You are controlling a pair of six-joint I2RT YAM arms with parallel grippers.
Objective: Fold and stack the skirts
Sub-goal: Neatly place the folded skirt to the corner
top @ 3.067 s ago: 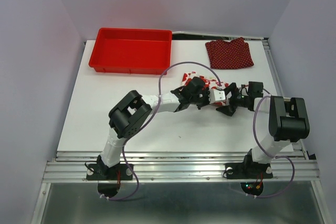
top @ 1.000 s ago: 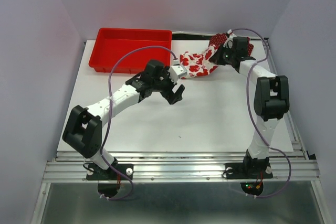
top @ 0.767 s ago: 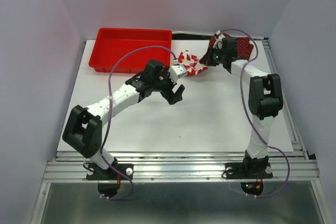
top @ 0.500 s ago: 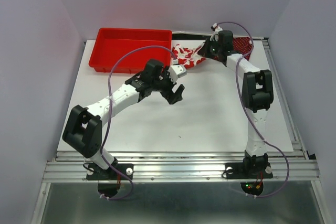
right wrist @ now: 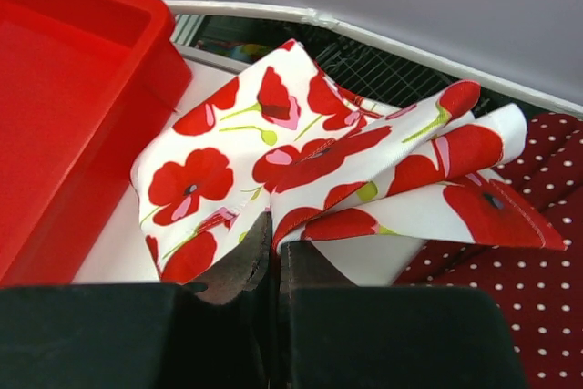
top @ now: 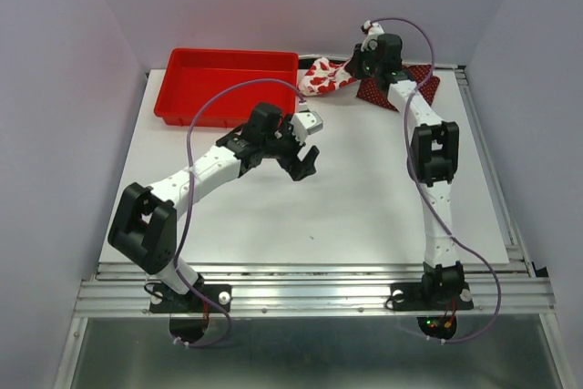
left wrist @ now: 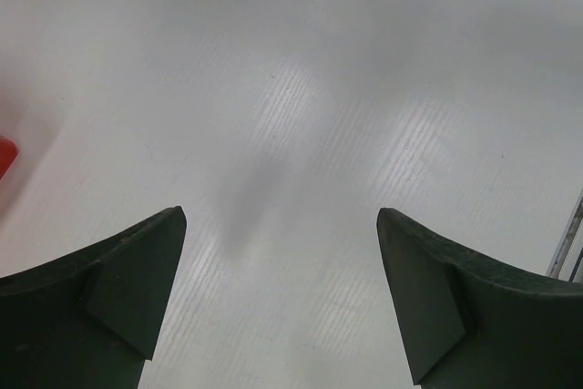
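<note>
Red tray [top: 226, 87] at 11 o'clock. Left gripper [top: 307, 167], jaws wide apart, over the table [top: 364, 198] near centre. Right gripper [right wrist: 274, 241] clamped on the bunched flowered skirt [right wrist: 301, 148] at 12 o'clock; polka-dot skirt [right wrist: 492, 307] just beside it at 1 o'clock.

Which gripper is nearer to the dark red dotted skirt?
Right. The right gripper, shut on the flowered skirt, is just beside the dotted skirt; the left gripper hangs open over the table, well away.

Wide-spread left claw [left wrist: 281, 225]; tightly pinched right claw [right wrist: 273, 248], right arm [top: 428, 148] far outstretched.
</note>
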